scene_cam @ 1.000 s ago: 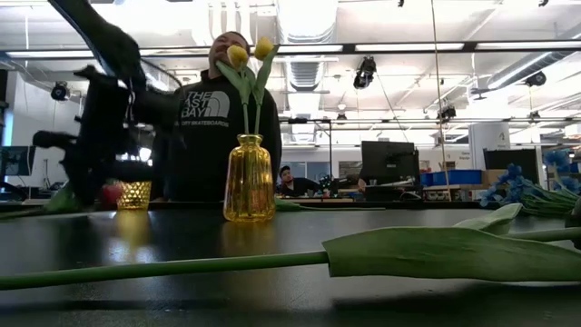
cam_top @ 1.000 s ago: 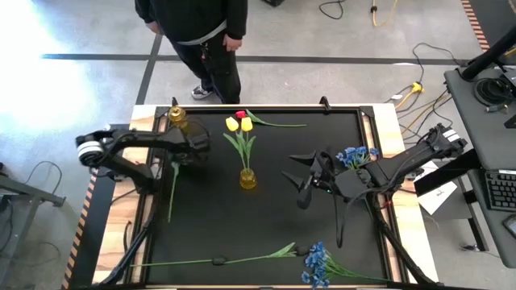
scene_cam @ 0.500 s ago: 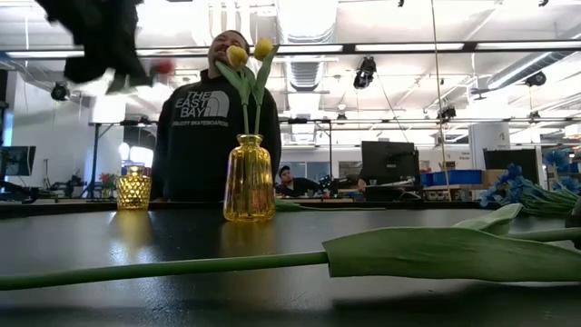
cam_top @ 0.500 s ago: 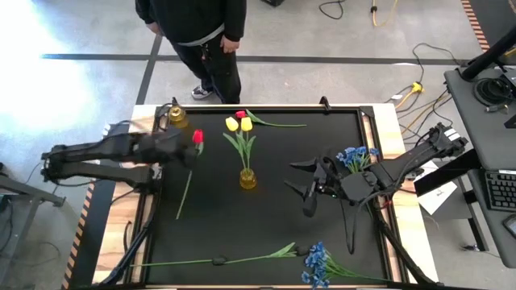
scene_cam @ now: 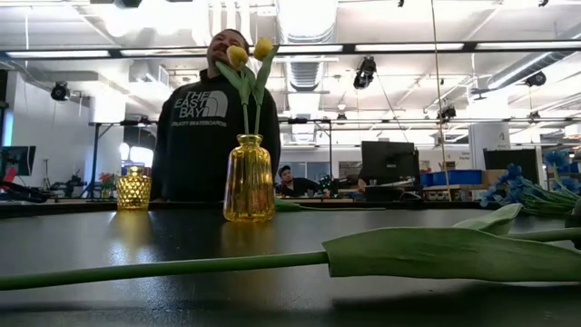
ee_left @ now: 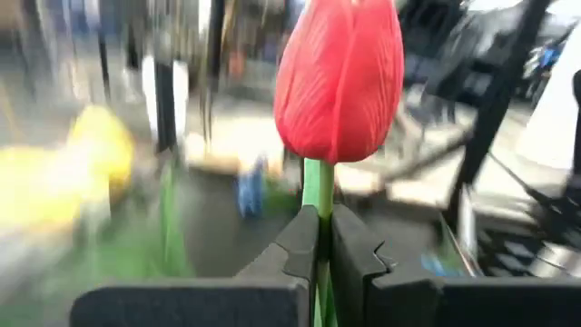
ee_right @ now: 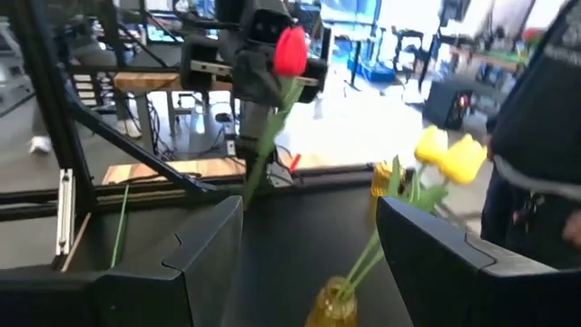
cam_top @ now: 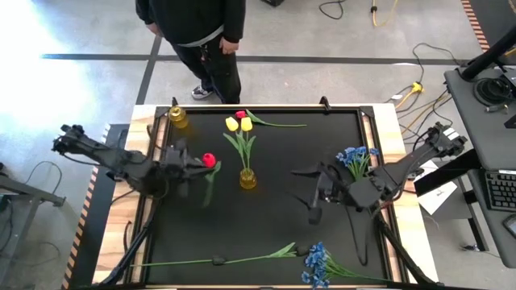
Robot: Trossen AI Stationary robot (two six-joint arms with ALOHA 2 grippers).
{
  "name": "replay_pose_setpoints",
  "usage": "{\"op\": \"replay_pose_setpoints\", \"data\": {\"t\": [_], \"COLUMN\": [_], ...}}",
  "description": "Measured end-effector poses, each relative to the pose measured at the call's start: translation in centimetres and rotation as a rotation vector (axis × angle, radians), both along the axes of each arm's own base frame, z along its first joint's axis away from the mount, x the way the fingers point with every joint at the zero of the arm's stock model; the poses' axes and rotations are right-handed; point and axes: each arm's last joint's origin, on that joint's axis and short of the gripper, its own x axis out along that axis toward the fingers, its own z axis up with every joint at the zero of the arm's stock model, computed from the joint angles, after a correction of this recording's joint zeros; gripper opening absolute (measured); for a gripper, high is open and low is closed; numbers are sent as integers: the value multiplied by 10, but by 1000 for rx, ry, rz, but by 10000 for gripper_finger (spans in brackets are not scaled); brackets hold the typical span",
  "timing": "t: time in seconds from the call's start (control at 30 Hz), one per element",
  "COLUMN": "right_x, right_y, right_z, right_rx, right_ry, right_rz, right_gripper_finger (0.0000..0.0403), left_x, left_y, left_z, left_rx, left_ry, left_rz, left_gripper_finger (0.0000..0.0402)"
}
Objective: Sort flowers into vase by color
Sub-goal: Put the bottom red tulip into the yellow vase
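Note:
My left gripper is shut on a red tulip, high above the table and left of the tall yellow vase. That vase holds two yellow tulips. A small yellow vase stands at the far left corner. My right gripper hangs open right of the tall vase, touching nothing. Another red tulip lies by the far edge. Blue blossoms lie at the right and at the near edge. A long green stem lies along the near edge. My left gripper pinches the red tulip's stem between its two fingers, just under the bloom. The fingers come roughly level from the table's left. The tulip is lifted clear, bloom up, and its stem and leaf hang slanting below the fingers.
A person stands beyond the far edge. The table has a raised frame and wooden side strips. A broad leaf on the lying stem fills the near foreground. Bare black tabletop stretches between the tall vase and the near edge.
My left gripper has risen from the table beside the small vase and moved right toward the tall vase, taking the red tulip with it. The stem, which lay on the table, now hangs clear. My right gripper has drifted slightly toward the near edge.

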Motion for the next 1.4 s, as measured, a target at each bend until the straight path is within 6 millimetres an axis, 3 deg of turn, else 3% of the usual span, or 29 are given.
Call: {"op": "replay_pose_setpoints", "data": {"t": [0.13,0.5,1.1,1.4], "right_x": [-1,-3,-4,-4], "right_y": [5,8,7,6], "right_z": [8,19,20,20], "right_rx": [-110,-142,-125,-125], "right_ry": [-37,-125,-133,-130], "right_rz": [39,49,17,-16], "right_gripper_finger": [247,247,247,247], "left_x": [22,51,77,84], "left_y": [-11,5,32,34], "left_z": [13,19,-8,-11], "left_rx": [291,329,343,241], "left_ry": [-193,-385,-233,-282], "left_rz": [-47,-16,78,83], "left_gripper_finger": [0,0,0,0]}}
